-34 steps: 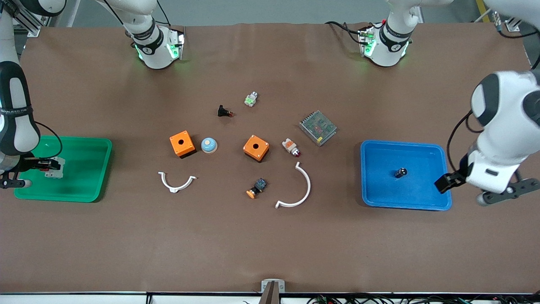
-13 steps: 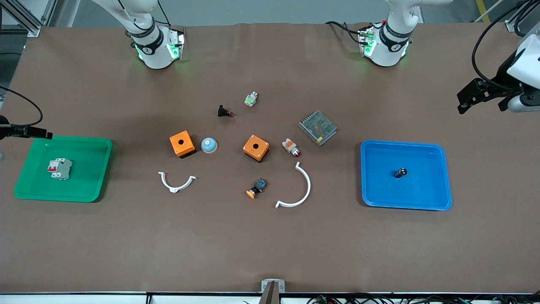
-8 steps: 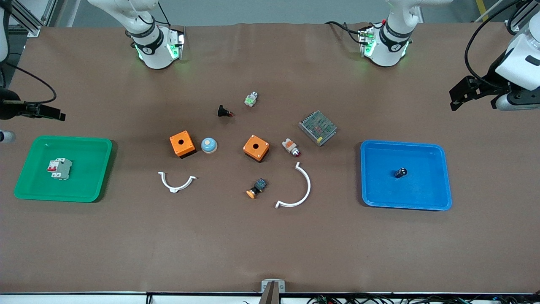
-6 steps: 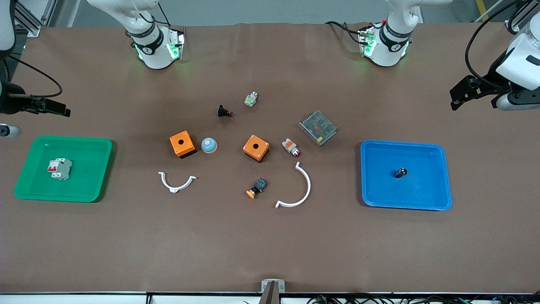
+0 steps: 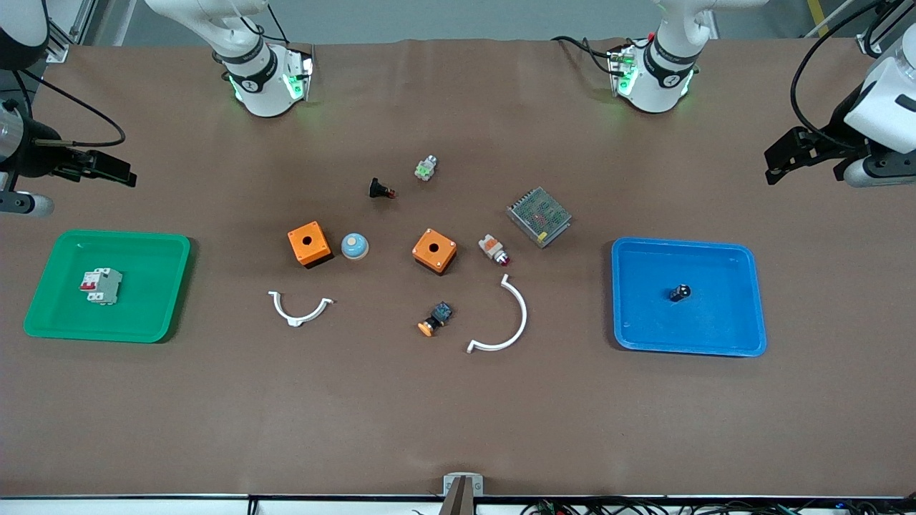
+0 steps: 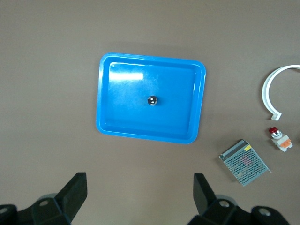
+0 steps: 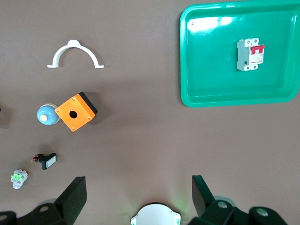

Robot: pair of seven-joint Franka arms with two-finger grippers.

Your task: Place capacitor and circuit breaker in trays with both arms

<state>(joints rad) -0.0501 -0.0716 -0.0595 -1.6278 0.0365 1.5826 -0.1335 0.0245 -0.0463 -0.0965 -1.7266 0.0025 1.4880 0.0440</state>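
**Mia:** Where is the capacitor (image 5: 679,292)?

**Ben:** It sits in the middle of the blue tray (image 5: 751,304), at the left arm's end of the desk (image 5: 458,415). From above, in the left wrist view, you can see its shiny top (image 6: 152,100).

**Mia:** And the circuit breaker (image 5: 100,286)?

**Ben:** It lies in the green tray (image 5: 168,286), at the right arm's end of the desk. Its red switches face up (image 7: 250,55).

**Mia:** What are the tools doing?

**Ben:** The left tool (image 5: 796,154) is up in the air over the bare desk, at the desk's edge. Its fingers (image 6: 75,187) are spread wide with nothing between them. The right tool (image 5: 100,169) is up over the bare desk too, near the desk's edge. Its fingers (image 7: 75,191) are also wide apart and hold nothing.

**Mia:** What else is on the desk?

**Ben:** Lots of small things in the middle, between the two trays. Two orange boxes (image 5: 309,243) with a hole on top. A round blue button (image 5: 354,245) is just beside one of them. There is a big white curved clip (image 5: 504,318) and a small white curved clip (image 5: 299,307), both nearer the front camera than the boxes. A grey metal box (image 5: 539,216) lies toward the blue tray.
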